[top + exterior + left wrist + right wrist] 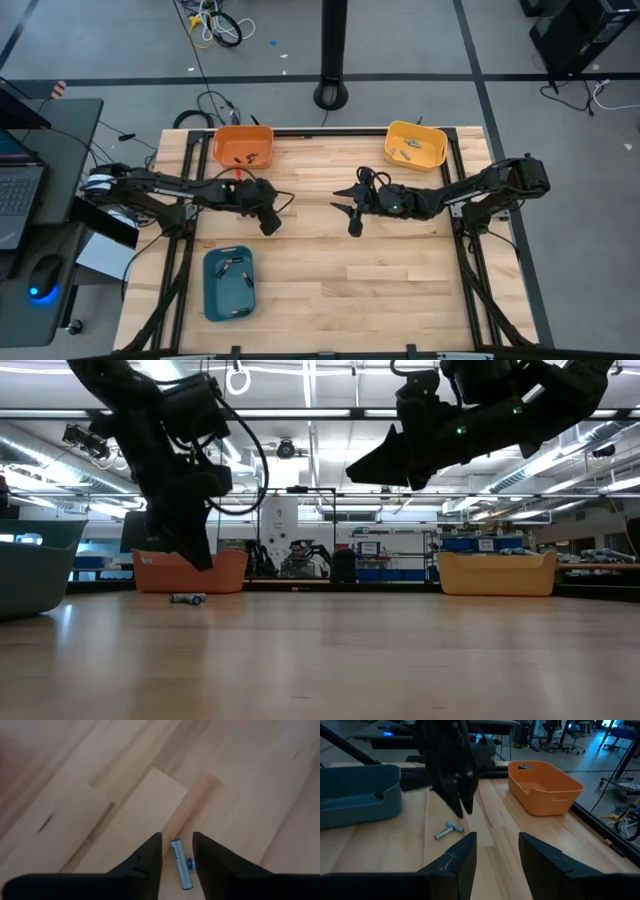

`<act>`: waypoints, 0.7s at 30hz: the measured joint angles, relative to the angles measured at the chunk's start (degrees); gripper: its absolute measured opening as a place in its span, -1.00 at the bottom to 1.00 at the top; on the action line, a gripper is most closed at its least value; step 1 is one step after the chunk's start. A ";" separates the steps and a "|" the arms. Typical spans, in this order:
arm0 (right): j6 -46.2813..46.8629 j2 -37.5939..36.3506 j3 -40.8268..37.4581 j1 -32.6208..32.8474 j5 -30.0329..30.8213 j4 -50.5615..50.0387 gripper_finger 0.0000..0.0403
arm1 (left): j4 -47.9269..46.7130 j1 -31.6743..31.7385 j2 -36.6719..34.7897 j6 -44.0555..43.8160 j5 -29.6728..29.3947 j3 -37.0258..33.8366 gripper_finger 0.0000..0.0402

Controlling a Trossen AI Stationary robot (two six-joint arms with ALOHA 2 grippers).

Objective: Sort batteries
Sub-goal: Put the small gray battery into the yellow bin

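Observation:
Two small silvery batteries [449, 830] lie crossed in a T on the bare wood, left of the table's middle. The longer one [180, 870] shows between my left gripper's [176, 837] open fingers. That gripper [268, 222] hangs just above them, pointing steeply down, and touches nothing. My right gripper [350, 215] stands open and higher, near the table's middle, facing the left one, with nothing between its fingers [496, 840]. In the low view the batteries [187, 598] rest on the table under the left gripper [198, 555].
An orange tray [243, 146] at the far left and a yellow tray [415, 144] at the far right each hold several batteries. A teal tray [228, 283] with batteries sits near the front left. Bare wood lies across the middle and near right.

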 joint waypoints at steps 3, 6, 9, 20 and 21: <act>-0.24 -0.03 0.00 0.00 0.01 -0.08 -0.23 | 1.09 0.00 2.10 0.94 1.13 0.00 -0.32; -0.24 -0.03 0.00 0.00 -0.01 -0.04 -0.23 | 1.77 0.00 3.43 1.80 2.26 0.02 -0.25; -0.26 -0.03 0.00 0.00 -0.01 -0.02 -0.23 | 1.53 -0.02 4.54 2.04 2.45 0.02 -0.23; -0.26 -0.03 0.00 0.00 -0.03 0.01 -0.24 | 2.06 0.00 9.87 2.18 2.35 0.23 -0.23; -0.26 -0.03 0.00 0.00 -0.03 0.00 -0.24 | 2.21 0.00 10.24 2.18 2.23 0.29 -0.23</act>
